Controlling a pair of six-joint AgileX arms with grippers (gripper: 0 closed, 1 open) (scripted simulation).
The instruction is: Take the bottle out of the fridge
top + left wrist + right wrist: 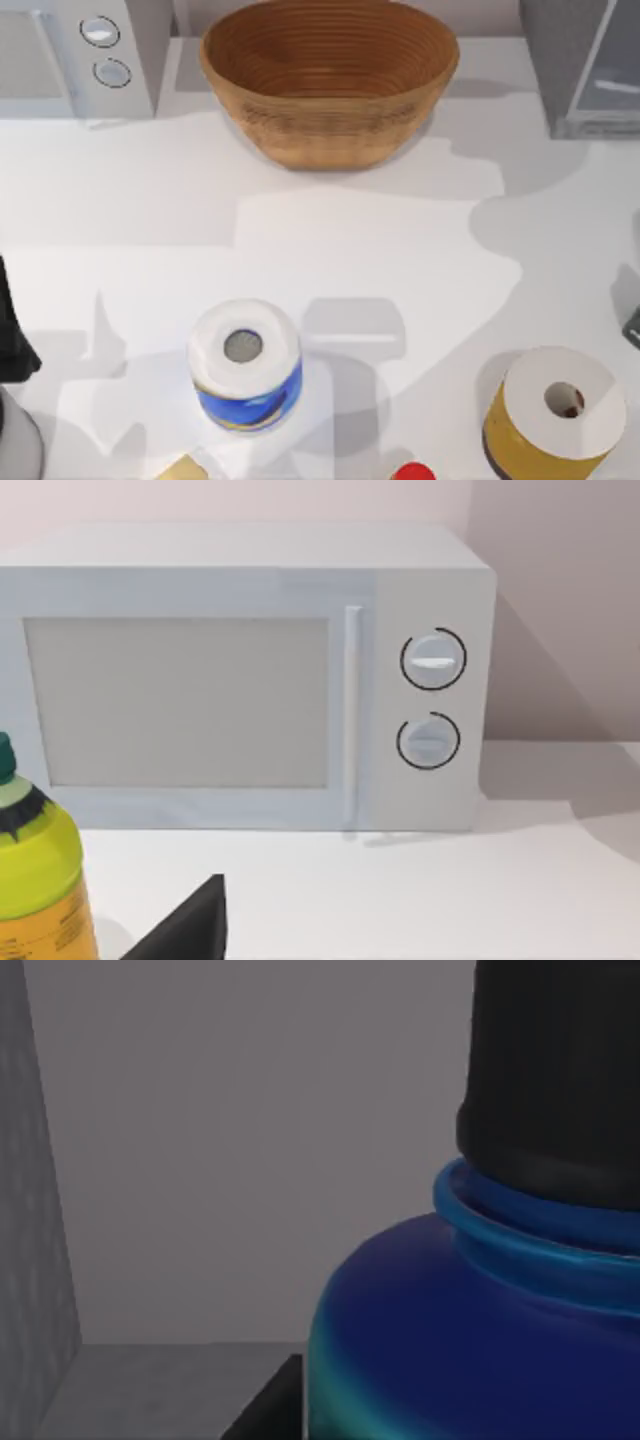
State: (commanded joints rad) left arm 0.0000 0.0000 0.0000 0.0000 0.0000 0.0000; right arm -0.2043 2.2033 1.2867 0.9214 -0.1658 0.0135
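The bottle (480, 1340) is seen very close in the right wrist view: blue shoulder, black cap (555, 1070), upright, long axis vertical. Plain grey walls (250, 1140) and a grey floor are seen behind it, so it is judged to be inside the fridge (580, 70), which sits at the upper right of the top view with its pale panel (615, 75) angled open.

A dark edge, likely a finger (265, 1405) of the right gripper, is seen low beside the bottle's body. Whether the fingers are apart or clamped on the bottle cannot be told.

Key relation: the bottle lies straight ahead of the right wrist, nearly touching, so the right arm is clearly the nearer one. A firm grip on the body is called for, then a straight pull back out of the cabinet, bottle kept upright.

The left arm is parked at the lower left edge of the top view; a dark finger tip (190, 925) is seen in its wrist view, facing the microwave (250, 680) and a yellow bottle (35, 880). Its finger state cannot be told.

Also on the table (400, 260): basket (328, 80), blue-label container (245, 365), yellow container (555, 415).
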